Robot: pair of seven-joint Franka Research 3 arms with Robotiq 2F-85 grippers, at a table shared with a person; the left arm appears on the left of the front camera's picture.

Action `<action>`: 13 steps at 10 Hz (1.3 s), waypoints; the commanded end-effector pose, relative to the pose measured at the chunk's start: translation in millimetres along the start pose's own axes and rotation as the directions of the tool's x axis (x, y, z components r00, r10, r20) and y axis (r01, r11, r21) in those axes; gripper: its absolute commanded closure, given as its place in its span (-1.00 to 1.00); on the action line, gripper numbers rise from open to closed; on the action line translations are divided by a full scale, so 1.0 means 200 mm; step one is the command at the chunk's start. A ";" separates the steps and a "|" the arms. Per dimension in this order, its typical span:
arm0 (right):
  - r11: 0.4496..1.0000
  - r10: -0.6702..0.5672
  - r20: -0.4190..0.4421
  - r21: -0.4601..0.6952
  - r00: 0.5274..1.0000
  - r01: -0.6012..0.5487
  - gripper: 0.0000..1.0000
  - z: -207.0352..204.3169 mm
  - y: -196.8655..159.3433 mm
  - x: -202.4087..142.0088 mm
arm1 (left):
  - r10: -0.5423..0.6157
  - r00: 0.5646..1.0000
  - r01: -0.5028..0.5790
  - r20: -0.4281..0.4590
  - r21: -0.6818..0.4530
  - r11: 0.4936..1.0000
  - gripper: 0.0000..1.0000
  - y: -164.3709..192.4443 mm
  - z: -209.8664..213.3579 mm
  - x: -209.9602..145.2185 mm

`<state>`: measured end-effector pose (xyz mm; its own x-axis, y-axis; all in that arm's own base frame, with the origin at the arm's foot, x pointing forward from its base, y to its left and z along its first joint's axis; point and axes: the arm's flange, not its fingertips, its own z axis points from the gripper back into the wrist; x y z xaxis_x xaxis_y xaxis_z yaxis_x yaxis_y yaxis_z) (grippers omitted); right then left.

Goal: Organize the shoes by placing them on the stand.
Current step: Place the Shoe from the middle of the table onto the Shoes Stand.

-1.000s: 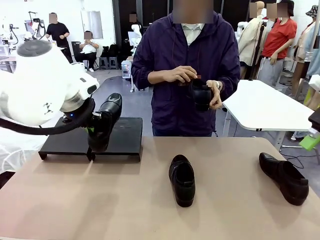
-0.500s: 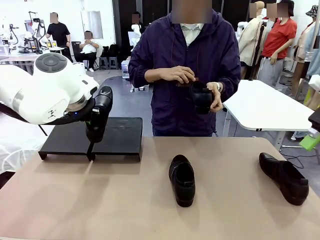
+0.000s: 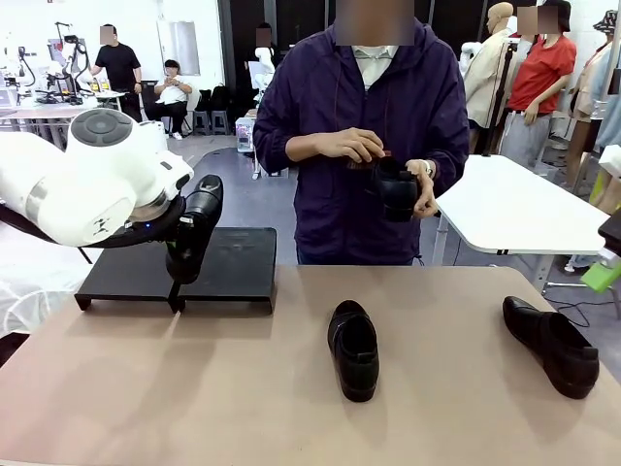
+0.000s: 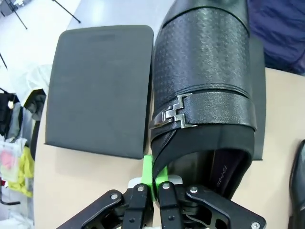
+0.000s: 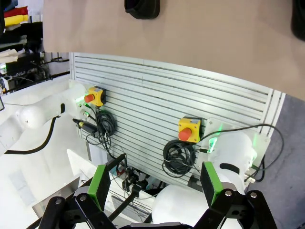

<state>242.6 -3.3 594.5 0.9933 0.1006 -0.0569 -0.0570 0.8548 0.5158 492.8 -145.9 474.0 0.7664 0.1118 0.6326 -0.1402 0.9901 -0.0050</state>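
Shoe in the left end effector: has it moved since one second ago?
Yes. The shoe, gripped by the left end effector, has shifted and turned slightly against the stand.

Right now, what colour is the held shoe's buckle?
Silver buckle against black leather; clearest in the left wrist view.

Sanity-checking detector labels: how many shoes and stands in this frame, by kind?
Shoes: 4 (gripped shoe, handheld shoe, middle shoe, right shoe)
Stand: 1
Total: 5
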 end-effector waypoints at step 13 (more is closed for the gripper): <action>0.999 0.023 -0.005 0.026 1.000 -0.023 -1.00 0.02 0.00 0.00 | 0.085 0.993 -0.091 -0.078 -0.083 0.992 -0.94 -0.09 -0.41 0.09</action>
<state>242.6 -3.3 594.5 0.9933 0.1008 -0.0568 -0.0573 0.8547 0.5159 557.6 -152.2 416.7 0.8009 0.2132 0.5596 -0.1626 0.9768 -0.1395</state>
